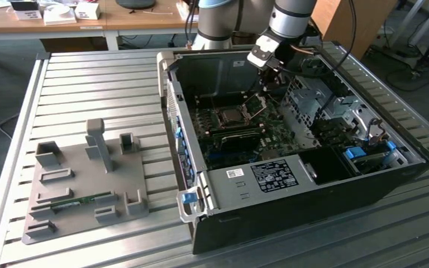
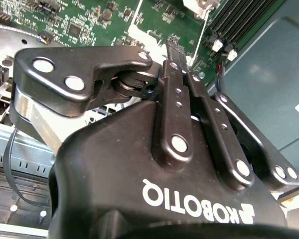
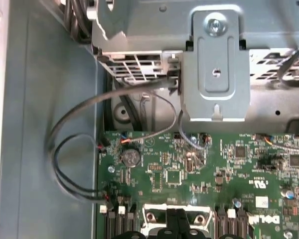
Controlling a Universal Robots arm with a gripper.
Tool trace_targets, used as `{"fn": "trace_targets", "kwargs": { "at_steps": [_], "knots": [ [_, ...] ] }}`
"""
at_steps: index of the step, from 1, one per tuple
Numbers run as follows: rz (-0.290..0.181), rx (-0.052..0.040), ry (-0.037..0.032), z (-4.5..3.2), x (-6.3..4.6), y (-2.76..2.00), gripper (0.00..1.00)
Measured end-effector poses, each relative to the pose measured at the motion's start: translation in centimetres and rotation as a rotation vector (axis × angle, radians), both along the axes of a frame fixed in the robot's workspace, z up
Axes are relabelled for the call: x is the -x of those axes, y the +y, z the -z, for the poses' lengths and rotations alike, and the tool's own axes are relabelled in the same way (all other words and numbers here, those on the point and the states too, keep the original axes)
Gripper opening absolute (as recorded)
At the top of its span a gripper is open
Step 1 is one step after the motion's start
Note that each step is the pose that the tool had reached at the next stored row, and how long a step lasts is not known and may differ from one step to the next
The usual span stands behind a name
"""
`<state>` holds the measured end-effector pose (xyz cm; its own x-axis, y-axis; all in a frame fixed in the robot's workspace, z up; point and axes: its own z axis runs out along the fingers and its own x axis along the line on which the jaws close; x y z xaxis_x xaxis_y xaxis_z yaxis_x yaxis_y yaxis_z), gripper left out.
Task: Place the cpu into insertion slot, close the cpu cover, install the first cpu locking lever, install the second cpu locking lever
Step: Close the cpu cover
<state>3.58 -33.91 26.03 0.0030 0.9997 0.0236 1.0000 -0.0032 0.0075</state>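
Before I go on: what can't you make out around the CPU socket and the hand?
1. Exterior view: the insertion slot is too small to tell whether the cpu is seated or where the locking levers lie.
2. Exterior view: the cpu cover seems raised; its hinge is too small to see.
3. Second wrist view: the hand is shut, but its own body hides the motherboard beneath its tips.

Soft, even room light brightens the ribbed grey metal table (image 1: 87, 78), the open black computer case (image 1: 296, 220) shades its green circuit board (image 1: 214, 151), and glints mark the glossy black gripper (image 2: 175, 49).
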Motion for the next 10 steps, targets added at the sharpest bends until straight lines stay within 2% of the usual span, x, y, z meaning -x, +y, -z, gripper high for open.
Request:
{"fn": "trace_targets", "kwargs": {
  "at_steps": [10],
  "knots": [
    [0.0, -0.0001, 0.0, 0.02, -1.6, 0.09, 0.11]
  ]
}}
